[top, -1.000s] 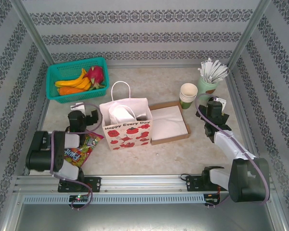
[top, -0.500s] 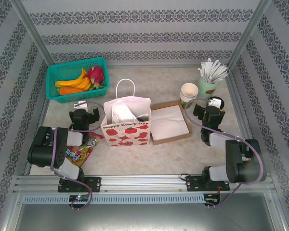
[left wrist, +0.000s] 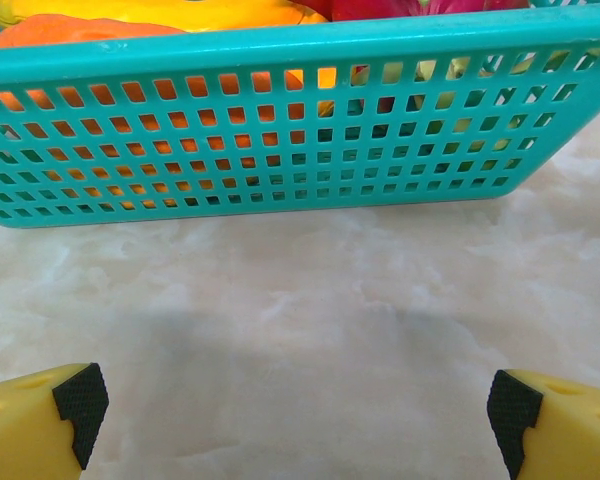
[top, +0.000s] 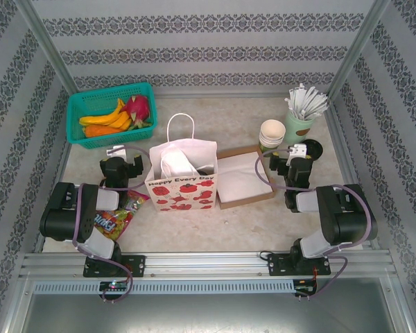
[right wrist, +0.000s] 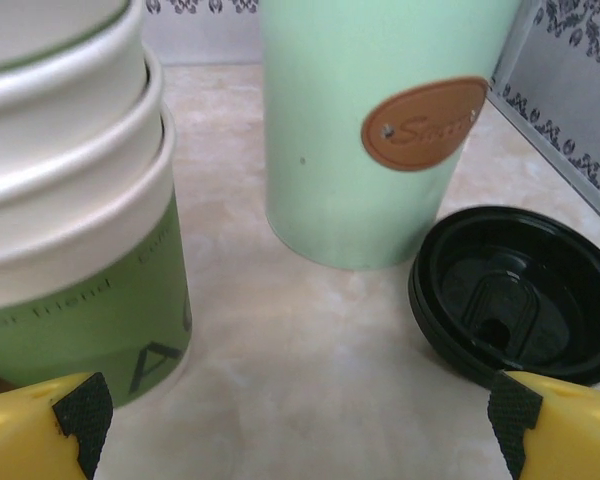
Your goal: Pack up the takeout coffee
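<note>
the right gripper [right wrist: 298, 420] has swung in toward the cups, fingers spread and empty — the left gripper [left wrist: 298, 415], likewise released, has stayed facing the one teal basket [left wrist: 280, 130]. ahead of the right: one stack of green paper cups [right wrist: 75, 250] at 10 o'clock, one pale-green cup [right wrist: 380, 130] at 12, and the takeout coffee's one black lid [right wrist: 515, 295] low on the table at 2.

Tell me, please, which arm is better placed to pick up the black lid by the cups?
Right. The right gripper is open with the black lid and stacked cups just ahead of it; the left gripper, also open, faces the teal basket instead.
</note>
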`<state>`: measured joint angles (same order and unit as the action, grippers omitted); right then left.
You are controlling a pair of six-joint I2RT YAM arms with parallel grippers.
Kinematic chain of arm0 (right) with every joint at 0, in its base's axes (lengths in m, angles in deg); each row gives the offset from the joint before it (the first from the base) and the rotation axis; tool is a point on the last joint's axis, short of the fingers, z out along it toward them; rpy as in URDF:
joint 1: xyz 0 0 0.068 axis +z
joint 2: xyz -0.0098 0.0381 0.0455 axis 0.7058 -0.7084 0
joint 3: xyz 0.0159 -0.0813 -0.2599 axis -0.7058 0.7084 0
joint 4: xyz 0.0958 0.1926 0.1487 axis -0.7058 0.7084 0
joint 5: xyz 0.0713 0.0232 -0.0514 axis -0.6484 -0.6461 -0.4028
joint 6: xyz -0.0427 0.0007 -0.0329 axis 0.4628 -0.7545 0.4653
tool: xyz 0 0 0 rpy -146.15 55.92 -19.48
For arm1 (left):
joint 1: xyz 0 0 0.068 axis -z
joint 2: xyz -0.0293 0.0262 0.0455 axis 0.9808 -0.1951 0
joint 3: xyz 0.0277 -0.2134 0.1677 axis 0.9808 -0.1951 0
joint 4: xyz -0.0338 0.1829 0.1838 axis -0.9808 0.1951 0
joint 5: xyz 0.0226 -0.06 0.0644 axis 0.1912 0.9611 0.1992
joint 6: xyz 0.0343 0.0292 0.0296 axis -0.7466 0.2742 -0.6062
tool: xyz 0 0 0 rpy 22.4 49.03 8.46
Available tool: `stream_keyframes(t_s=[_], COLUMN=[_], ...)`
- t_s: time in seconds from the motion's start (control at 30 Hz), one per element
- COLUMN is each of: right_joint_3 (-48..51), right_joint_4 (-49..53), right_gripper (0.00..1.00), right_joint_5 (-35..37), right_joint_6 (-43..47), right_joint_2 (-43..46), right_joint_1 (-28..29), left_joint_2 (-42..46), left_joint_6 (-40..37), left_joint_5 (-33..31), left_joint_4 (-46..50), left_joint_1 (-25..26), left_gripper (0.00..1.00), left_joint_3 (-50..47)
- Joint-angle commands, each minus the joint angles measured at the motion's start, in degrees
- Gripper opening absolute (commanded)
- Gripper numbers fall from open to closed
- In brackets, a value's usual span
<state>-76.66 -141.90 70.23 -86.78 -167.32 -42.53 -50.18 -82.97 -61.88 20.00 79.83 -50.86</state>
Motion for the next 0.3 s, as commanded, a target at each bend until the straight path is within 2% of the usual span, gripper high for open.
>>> stream_keyframes(t_s=[0.0,0.27], right_joint_3=[-1.7,-1.8], right_joint_4=[-1.8,-1.0], right_gripper=[0.98,0.98], right_joint_5=[-1.5,-1.4], right_joint_6=[0.0,0.1], right_joint_2=[0.1,0.4], right_joint_1=[-0.3,-0.4], left_joint_2=[0.2,0.1], left_joint_6=[-1.0,-0.9], left_joint_5=[1.0,2.1], left_joint_4=[-1.5,-1.7], left_joint_1=[0.4,0.0], left_gripper=[1.00,1.00], left_joint_3=[1.0,0.9])
